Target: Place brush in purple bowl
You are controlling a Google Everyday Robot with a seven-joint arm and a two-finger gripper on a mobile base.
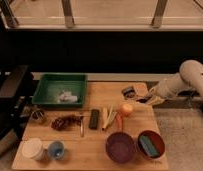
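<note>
The brush [128,92] shows as a round dark grey head at the back right of the wooden table [97,137], and its slim handle runs right toward my gripper. My gripper [146,98] sits at the end of the white arm [187,80] coming in from the right, right at the handle's end. Whether it holds the brush I cannot tell. The purple bowl [120,147] stands plain inside at the table's front, well below and a little left of the gripper.
A red-brown bowl [150,144] with a teal object sits right of the purple bowl. An orange fruit [126,109], pale sticks [109,118], a flat black bar [94,119], a green tray [61,90], a white cup [34,148] and a blue cup [56,149] share the table.
</note>
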